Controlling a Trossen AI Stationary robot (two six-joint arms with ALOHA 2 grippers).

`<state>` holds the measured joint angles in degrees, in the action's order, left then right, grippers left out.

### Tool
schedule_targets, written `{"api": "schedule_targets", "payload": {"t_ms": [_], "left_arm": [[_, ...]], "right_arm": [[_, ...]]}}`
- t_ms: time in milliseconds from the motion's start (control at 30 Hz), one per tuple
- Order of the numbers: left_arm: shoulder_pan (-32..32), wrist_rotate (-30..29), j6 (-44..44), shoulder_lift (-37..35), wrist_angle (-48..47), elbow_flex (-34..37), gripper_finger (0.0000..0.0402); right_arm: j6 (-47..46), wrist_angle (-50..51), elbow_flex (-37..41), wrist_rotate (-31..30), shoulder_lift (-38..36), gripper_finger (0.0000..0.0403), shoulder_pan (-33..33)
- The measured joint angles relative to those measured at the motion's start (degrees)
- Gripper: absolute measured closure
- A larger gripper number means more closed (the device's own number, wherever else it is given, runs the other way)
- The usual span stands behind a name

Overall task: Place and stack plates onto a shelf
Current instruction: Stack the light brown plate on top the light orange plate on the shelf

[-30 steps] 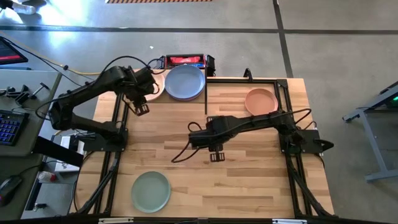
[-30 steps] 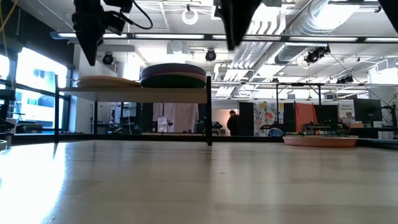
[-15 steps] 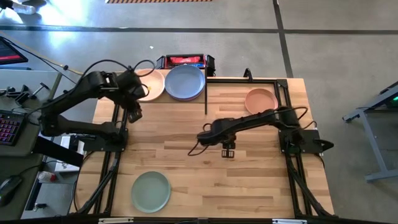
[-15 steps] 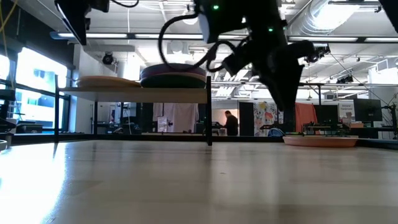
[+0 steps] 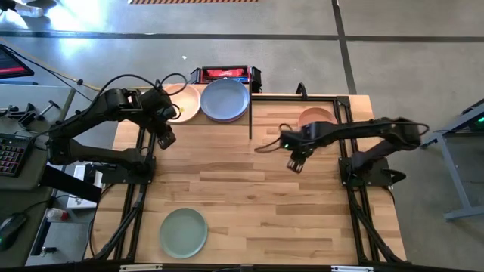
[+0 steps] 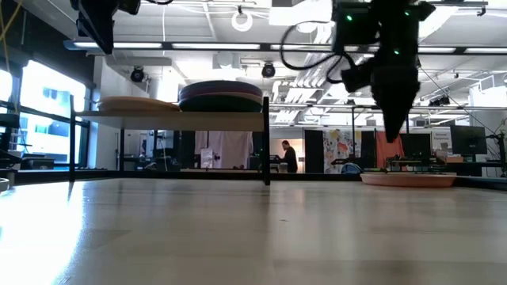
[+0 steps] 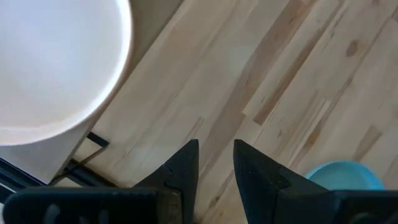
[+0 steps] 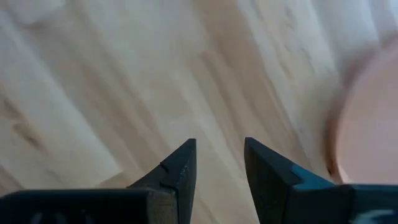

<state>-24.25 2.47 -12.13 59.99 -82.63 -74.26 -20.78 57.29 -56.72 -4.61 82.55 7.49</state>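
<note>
The shelf (image 6: 170, 115) stands at the table's far left. It carries a stack topped by a blue plate (image 5: 224, 100) and a beige plate (image 5: 185, 103) beside it. A peach plate (image 5: 318, 121) lies flat on the table at the far right, partly under my right arm. A sage green plate (image 5: 183, 232) lies at the near left. My left gripper (image 5: 166, 140) hovers just near of the shelf's left end, narrowly open and empty, also shown as left gripper (image 7: 216, 152). My right gripper (image 5: 296, 162) hangs above the wood left of the peach plate (image 8: 367, 124), narrowly open and empty, seen as right gripper (image 8: 219, 149).
A red and black box (image 5: 224, 73) sits behind the shelf. Black frame rails (image 5: 302, 96) run along the table's edges. Bare wood spreads over the table's middle and near right. A blue-green plate rim (image 7: 345, 177) shows past my left fingers.
My right gripper has swung from the table's middle toward the right and far edges, closing on the peach plate. My left gripper has drawn back a little from the shelf toward the left edge and risen. The plates have stayed put.
</note>
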Motion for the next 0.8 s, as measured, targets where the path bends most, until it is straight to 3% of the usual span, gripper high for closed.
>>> {"api": "schedule_targets", "payload": {"t_ms": [167,400,800], "left_arm": [[0.0,-0.07,-1.37,0.0,0.21,0.0,0.0314],[0.0,-0.4,-5.03,0.14,0.37,0.0,0.0314],[0.0,-1.65,-5.76,0.17,3.45,0.0,0.0314]], "right_arm": [[-2.29,-1.18,6.52,-0.19,-4.76,0.0291,6.9],[-1.85,-2.47,10.35,-3.26,-4.51,0.0291,16.09],[6.08,-7.57,10.39,-2.01,-3.77,0.0291,21.57]]}}
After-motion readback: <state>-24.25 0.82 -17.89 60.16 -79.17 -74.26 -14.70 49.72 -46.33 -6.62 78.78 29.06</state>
